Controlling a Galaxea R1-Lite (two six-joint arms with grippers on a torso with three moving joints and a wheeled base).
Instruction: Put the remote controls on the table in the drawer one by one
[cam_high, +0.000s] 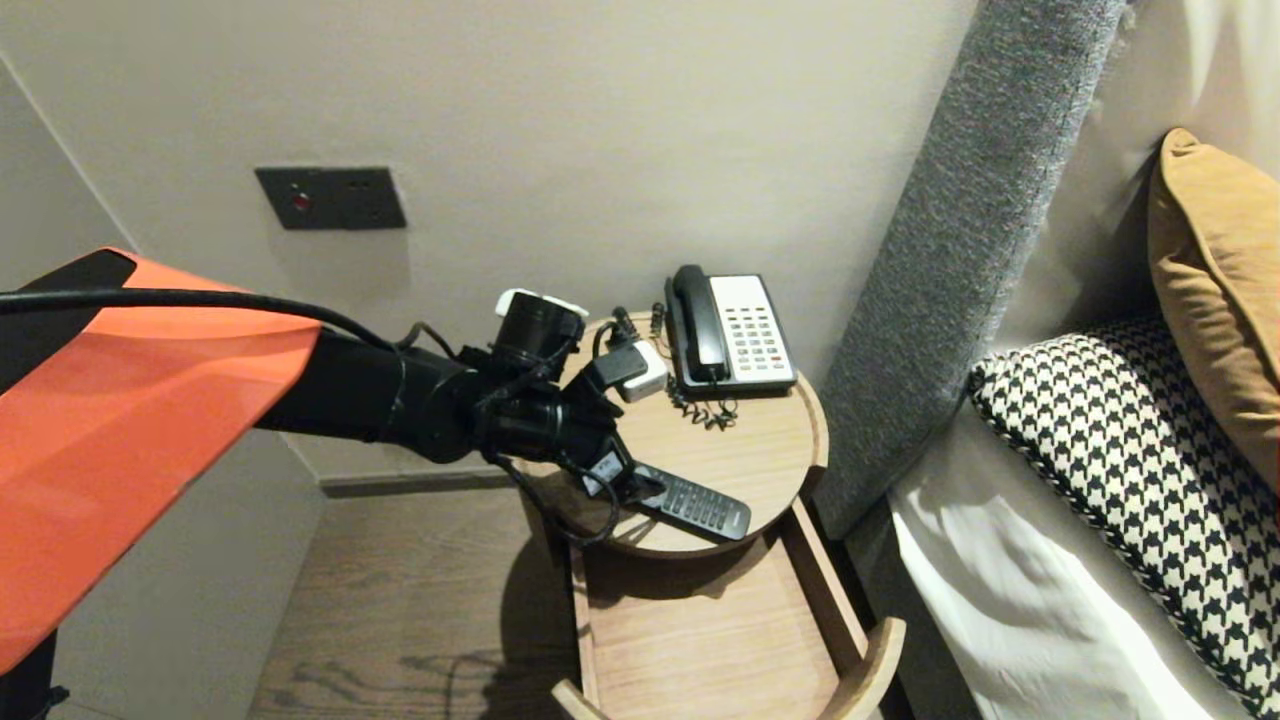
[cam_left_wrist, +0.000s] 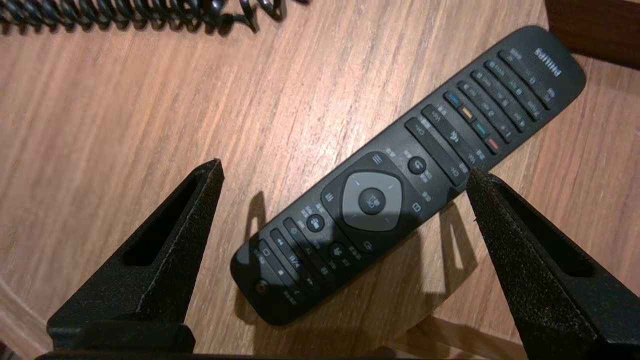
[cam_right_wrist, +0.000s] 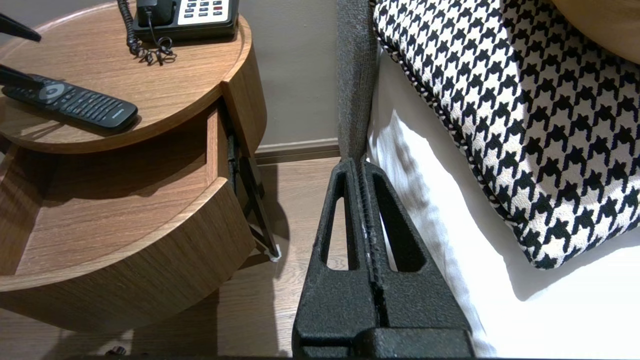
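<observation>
Hovered over the remote (cam_left_wrist: 380, 200) with the left hand (cam_left_wrist: 345, 167) spread, a finger on either side. Found the remote flat near the table's (cam_high: 740, 440) front edge, above the open drawer (cam_high: 690, 640). Saw the right hand (cam_right_wrist: 361, 167) pressed together beside the bed (cam_right_wrist: 450, 240).

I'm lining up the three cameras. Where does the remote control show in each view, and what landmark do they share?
Head view: remote control at the round table's near edge, above the open drawer.
Left wrist view: lying aslant on the wood, beneath the open left claw.
Right wrist view: on the tabletop, over the drawer.
Shared landmark: the coiled phone cord.
</observation>
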